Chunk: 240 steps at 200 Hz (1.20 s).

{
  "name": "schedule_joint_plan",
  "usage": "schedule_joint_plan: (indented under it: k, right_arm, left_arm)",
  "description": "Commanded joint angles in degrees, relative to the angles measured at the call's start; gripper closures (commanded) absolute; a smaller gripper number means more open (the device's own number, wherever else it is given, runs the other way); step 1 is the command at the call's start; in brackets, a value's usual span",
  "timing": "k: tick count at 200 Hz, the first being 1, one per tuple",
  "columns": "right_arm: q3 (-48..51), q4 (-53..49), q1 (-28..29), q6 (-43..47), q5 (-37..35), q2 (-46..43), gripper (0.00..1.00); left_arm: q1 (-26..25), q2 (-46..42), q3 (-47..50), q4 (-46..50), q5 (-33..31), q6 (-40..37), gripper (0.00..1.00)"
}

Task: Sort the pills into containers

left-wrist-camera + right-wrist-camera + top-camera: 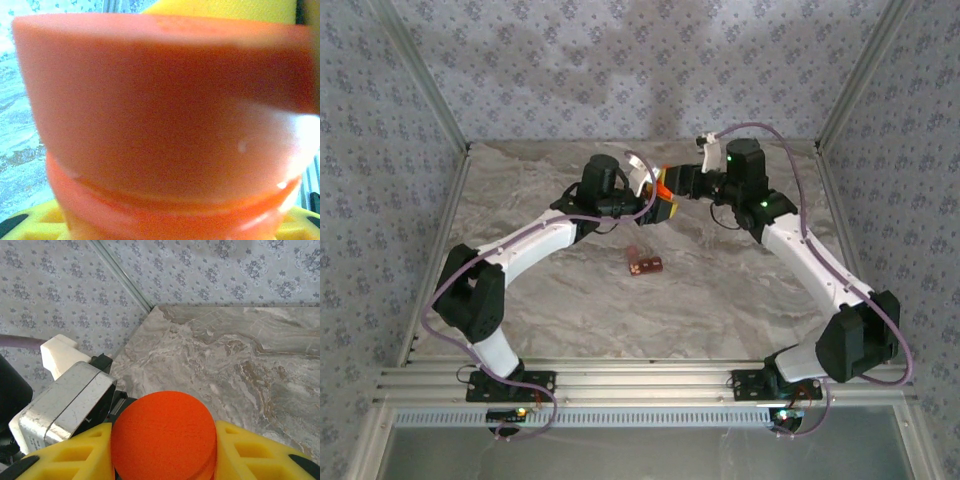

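Held at far centre, over the marble surface (740, 290): orange bottle (662, 187). Grasped from the left by the left tool (162, 222), yellow left fingers (30, 222) clenched against the bottle body. Grasped from the right by the right tool (164, 450), yellow right fingers (70, 455) tight on both sides of the round orange end. Lying flat on the surface, nearer than the bottle and apart from both tools: the containers (644, 264), a reddish-brown strip of small cells. Cell contents too small to tell.

We see the orange bottle (165, 435) as matt, faintly grainy plastic (so too the yellow fingers (255, 455)); the table (240, 355) looks like smooth marbled stone.
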State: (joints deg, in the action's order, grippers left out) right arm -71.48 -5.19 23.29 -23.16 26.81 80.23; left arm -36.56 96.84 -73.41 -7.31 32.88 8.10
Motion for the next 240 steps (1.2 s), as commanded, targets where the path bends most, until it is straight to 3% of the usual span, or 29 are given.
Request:
schedule_joint_plan:
  k: [1, 33, 57, 90, 130, 163, 240]
  right_arm:
    - [0.5, -2.0, 1.5, -1.2, 1.6, -0.8, 0.51]
    - [0.1, -2.9, -2.1, 2.2, 8.6, -3.6, 0.23]
    - [-1.6, -6.0, -5.5, 7.1, 16.9, -7.0, 0.16]
    - [-5.3, -10.4, -12.0, 10.1, 30.0, -6.4, 0.16]
    - [-11.7, -14.4, -15.1, 13.1, 37.1, 0.1, 0.19]
    - [-15.2, -17.3, -13.9, 15.3, 39.0, 3.5, 0.20]
    - [-18.2, -21.9, -10.5, 18.3, 38.5, 6.8, 0.22]
  left_arm:
    - [-1.1, -3.6, -1.6, -8.1, -2.3, -0.2, 1.00]
    - [-1.0, -3.7, -1.8, -7.7, -2.5, -0.4, 1.00]
    - [-0.8, -4.0, -1.9, -7.0, -1.8, -1.1, 1.00]
    - [-0.3, -4.4, -2.5, -5.4, 2.7, -2.2, 1.00]
    - [0.3, -3.7, -5.4, 0.2, 13.8, -4.2, 1.00]
    - [0.3, -3.0, -6.8, 2.9, 17.7, -4.5, 1.00]
    - [0.3, -1.9, -8.5, 4.8, 19.6, -4.7, 1.00]
